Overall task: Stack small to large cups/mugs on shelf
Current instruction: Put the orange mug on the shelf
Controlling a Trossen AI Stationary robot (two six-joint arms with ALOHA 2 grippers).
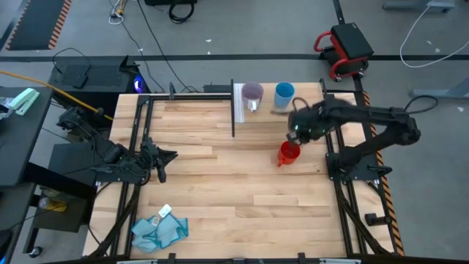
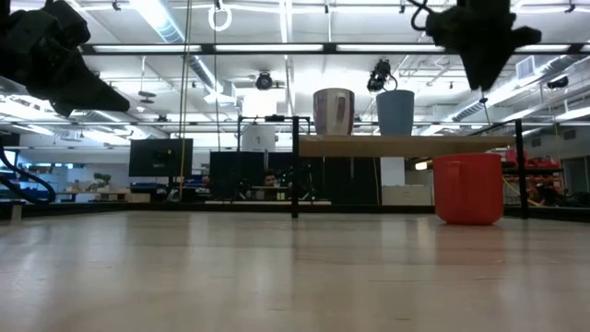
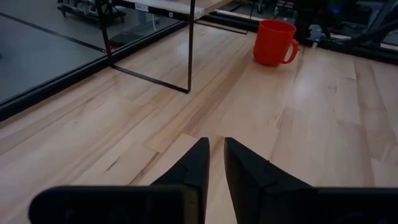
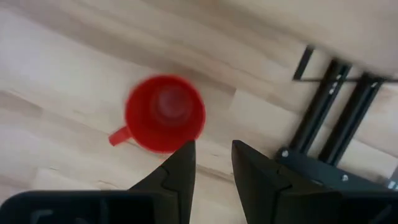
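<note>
Crumpled blue cloth (image 1: pixel 159 230) (white tag beside it) on the tabletop (image 1: pixel 220 191).

Red mug (image 1: pixel 289 153) on a pale, light-wood desk (image 1: pixel 220 191) with streaky grain. On the light-wood shelf (image 1: pixel 293 110), white at one end, stand a translucent purple cup (image 1: pixel 253 93) and a blue cup (image 1: pixel 284 92). Teal-blue cloth (image 1: pixel 157 230). Both grippers black: left (image 1: pixel 163 155), right (image 1: pixel 295 132).

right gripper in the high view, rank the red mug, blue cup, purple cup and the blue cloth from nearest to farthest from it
Measured from the right gripper in the high view:
1. red mug, on the tabletop just below it in the picture.
2. blue cup, on the shelf, toward the far edge.
3. purple cup, on the shelf, farther toward the left arm's side.
4. blue cloth, near front corner on the left arm's side.
</note>
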